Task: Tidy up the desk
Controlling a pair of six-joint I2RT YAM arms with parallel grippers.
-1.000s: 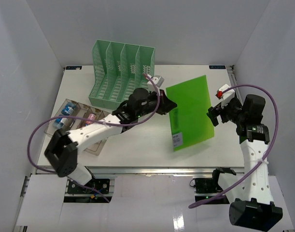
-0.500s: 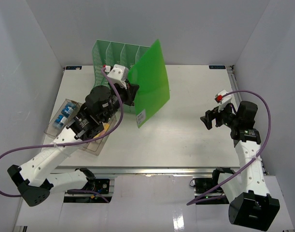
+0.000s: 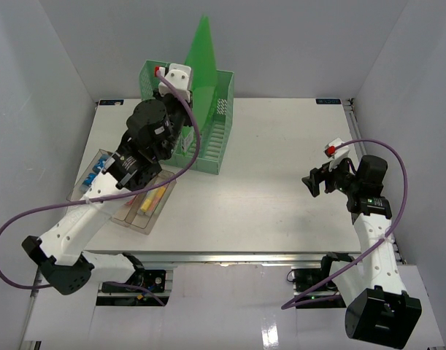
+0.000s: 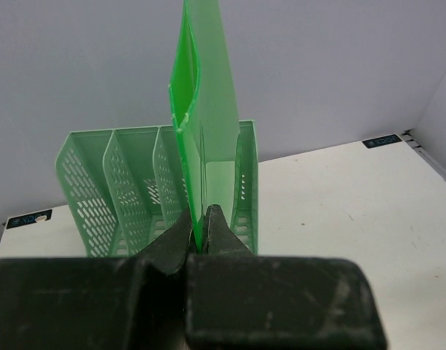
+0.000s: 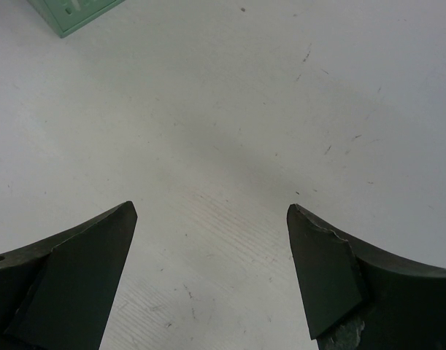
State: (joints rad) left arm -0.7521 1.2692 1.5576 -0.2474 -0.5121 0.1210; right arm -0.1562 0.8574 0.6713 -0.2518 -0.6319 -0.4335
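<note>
overhead, the left pincer (image 4: 201,220) is clamped on the near side edge of a green folder (image 3: 203,55), which stands upright and edge-on above the mint file rack (image 3: 215,138). the right pincer (image 5: 210,210) hangs with its jaws wide apart and nothing between them, over a bare stretch of the surface (image 3: 281,146). that white surface spreads beneath both arms, with the rack at its far left and a clear tray (image 3: 151,222) of small items at its near left.

points of risk, as judged from where i stand: the folder is thin and gripped only at one side edge, so most of it is unsupported and may sway or bow. in the wrist view it seems to line up with a divider near the rack's right end rather than with an open slot. lowered so, it could land on the divider, buckle, or shove the light rack along the surface. released too high, it could tilt and fall outside the rack. which slot is meant cannot be told.
</note>
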